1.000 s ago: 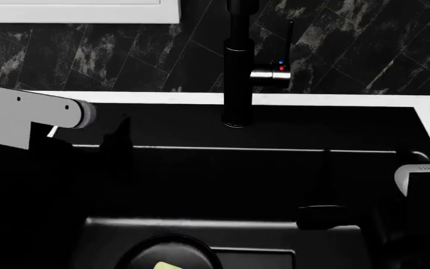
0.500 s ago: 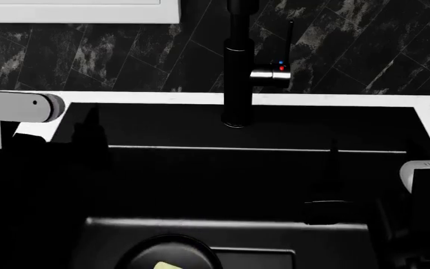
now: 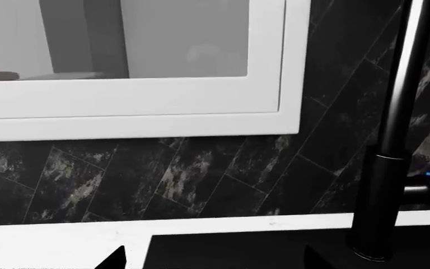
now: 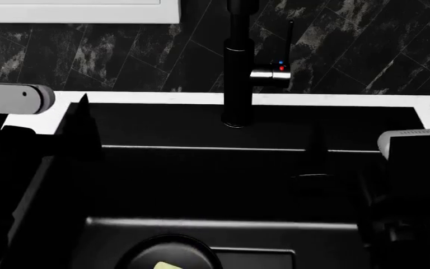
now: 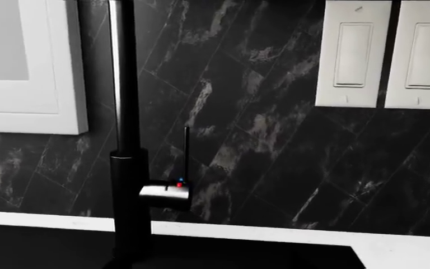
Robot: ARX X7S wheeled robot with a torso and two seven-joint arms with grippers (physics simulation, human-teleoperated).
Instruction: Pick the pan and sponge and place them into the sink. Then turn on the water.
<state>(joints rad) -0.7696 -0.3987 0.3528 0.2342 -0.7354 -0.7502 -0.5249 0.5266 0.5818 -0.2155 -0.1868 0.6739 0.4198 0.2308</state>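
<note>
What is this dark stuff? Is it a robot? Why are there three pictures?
Yes, it is a pretend robot inside a computer world. It has two arms, and three cameras: one on its head, looking down, and one near each hand.

The head picture shows a big black sink. At the bottom edge sits a round black pan with a yellow sponge in it. The tall black pole is the tap, with a little lever beside red and blue dots.

The two hand cameras look at the wall: the left one sees a white window frame, the right one sees light switches.

The hands are too dark to tell whether they are open.
</note>
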